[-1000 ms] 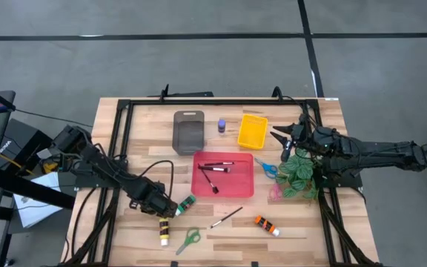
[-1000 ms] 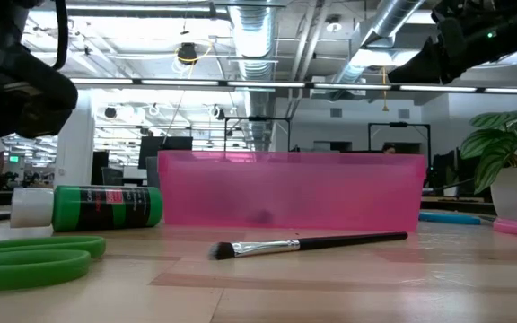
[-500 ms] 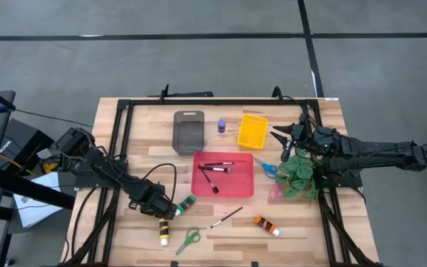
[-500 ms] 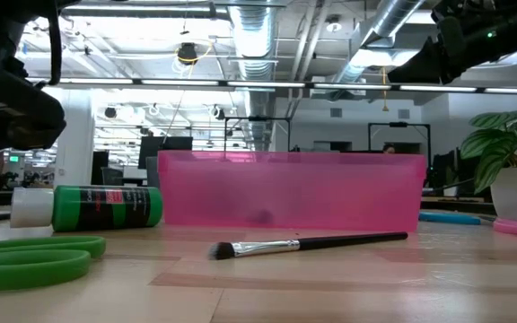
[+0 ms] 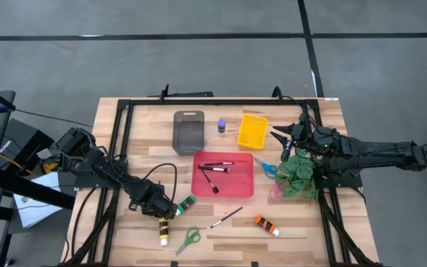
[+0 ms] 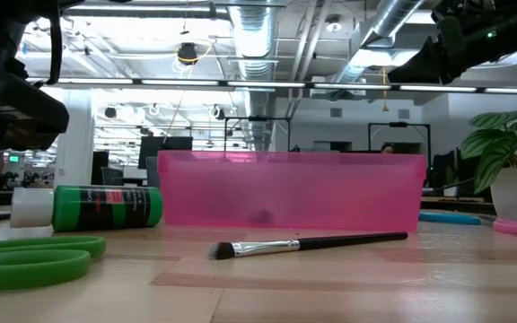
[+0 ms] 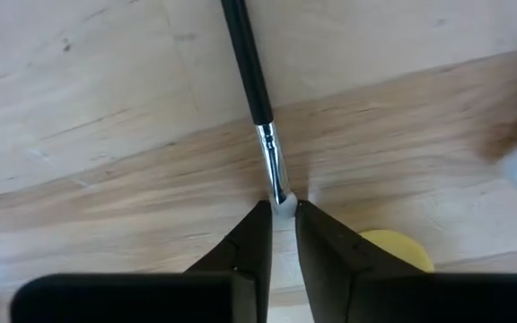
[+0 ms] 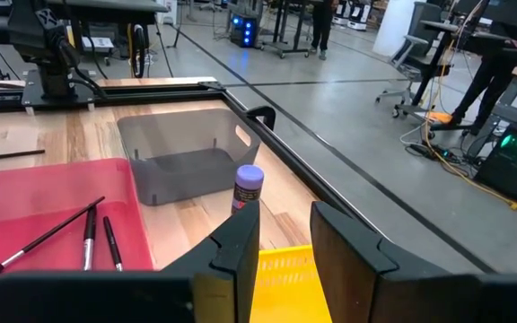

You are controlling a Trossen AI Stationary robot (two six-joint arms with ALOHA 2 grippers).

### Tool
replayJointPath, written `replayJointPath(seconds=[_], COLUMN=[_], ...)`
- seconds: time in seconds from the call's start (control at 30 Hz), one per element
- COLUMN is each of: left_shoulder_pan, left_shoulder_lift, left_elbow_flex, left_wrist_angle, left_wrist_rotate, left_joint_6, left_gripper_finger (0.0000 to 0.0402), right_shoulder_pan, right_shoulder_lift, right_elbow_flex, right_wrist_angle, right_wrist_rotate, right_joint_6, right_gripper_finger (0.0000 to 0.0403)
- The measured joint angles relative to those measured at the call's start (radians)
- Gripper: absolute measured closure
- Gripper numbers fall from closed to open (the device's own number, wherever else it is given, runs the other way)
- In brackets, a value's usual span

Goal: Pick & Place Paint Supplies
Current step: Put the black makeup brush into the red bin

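Note:
My left gripper points down at the table's near left part, between the green paint tube and the yellow tube. It is shut on a black-handled paintbrush, which the arm hides in the high view. Green scissors, another brush and an orange tube lie flat on the wood nearby. Brushes lie in the red tray. My right gripper waits open, raised beside the yellow tray. My left gripper pinches the brush between its two fingertips at the bristle end, just past the silver ferrule. The fingers come from above, pointing down. The handle runs away from the fingers along the wood; whether it is lifted, I cannot tell.
A grey tray and a purple bottle stand near the far edge. Blue scissors and a leafy plant are on the right. Black frame rails run along the table's sides.
My left gripper has moved a little down and toward the table's near edge, then held still. Nothing else has visibly shifted.

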Motion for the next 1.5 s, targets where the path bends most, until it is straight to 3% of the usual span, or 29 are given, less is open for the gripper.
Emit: replayJointPath(seconds=[0.23,0.43,0.63,0.87,1.5], left_shoulder_pan=[-0.001,-0.002,0.002,0.000,0.016], left_shoulder_lift=[0.001,-0.021,-0.108,-0.184,-0.214], left_elbow_flex=[0.000,0.001,-0.010,-0.006,-0.004], left_wrist_angle=[0.001,-0.058,-0.203,-0.229,-0.180], left_wrist_rotate=[-0.037,-0.059,-0.212,-0.235,-0.287], left_joint_6=[-0.005,0.010,0.003,0.039,0.431], left_gripper_finger=[0.0398,0.0401,0.0401,0.0401,0.0401], right_shoulder_pan=[0.000,0.000,0.000,-0.013,-0.028], right_shoulder_lift=[0.000,0.000,0.000,0.000,0.000], right_elbow_flex=[0.000,0.000,0.000,0.000,0.000], right_wrist_angle=[-0.007,-0.007,-0.010,-0.017,-0.040], right_wrist_rotate=[0.000,0.000,0.000,0.000,0.001], right_joint_6=[-0.003,-0.003,-0.003,-0.003,-0.003], right_gripper_finger=[0.0305,0.0305,0.0305,0.0305,0.0305])
